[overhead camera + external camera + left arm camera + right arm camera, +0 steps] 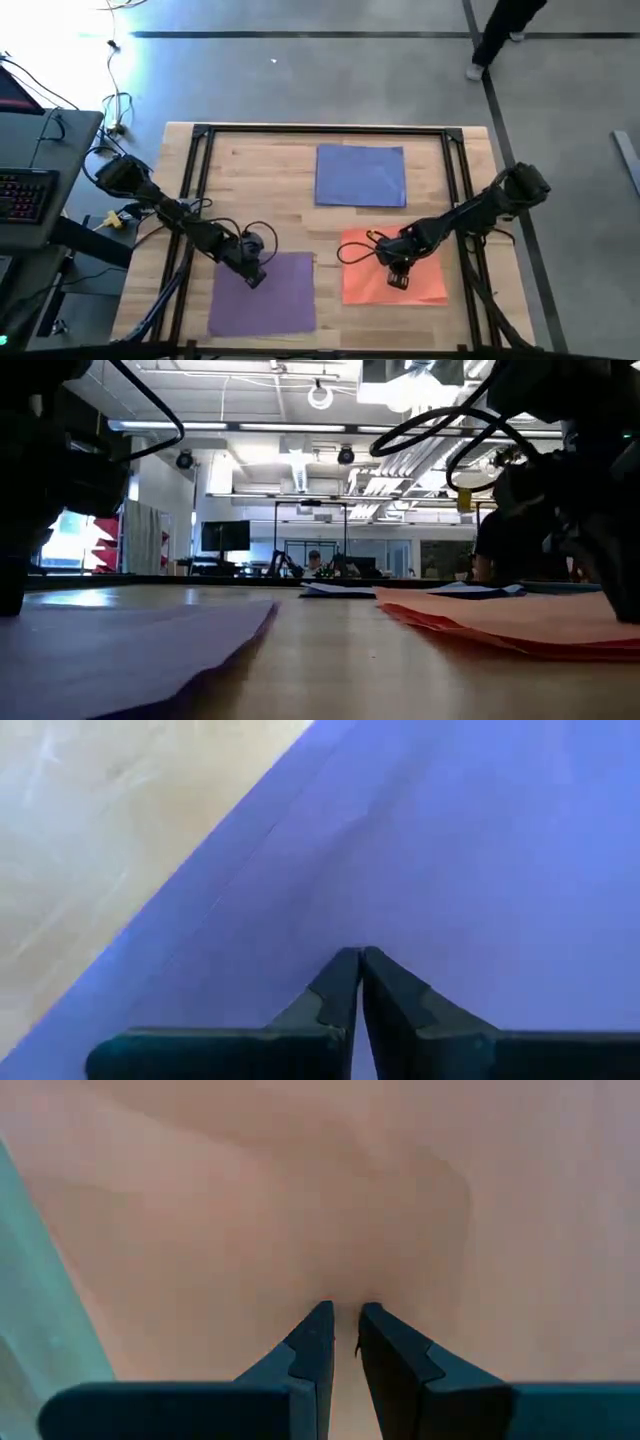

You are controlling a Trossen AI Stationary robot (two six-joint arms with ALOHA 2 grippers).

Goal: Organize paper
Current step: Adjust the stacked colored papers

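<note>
Two grippers are pressing down with fingers nearly closed: the left gripper (256, 276) on the purple sheet (265, 295), the right gripper (398, 277) on the orange sheet (395, 268), probably to slide them; the blue sheet (360, 176) is lying apart at the table's (260, 180) far side.

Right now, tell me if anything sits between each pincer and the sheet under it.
Nothing visible does. The left pincer is shut, tips down on the purple sheet. The right pincer is nearly closed, tips on the orange sheet. The blue sheet lies apart, farther back on the table.
</note>
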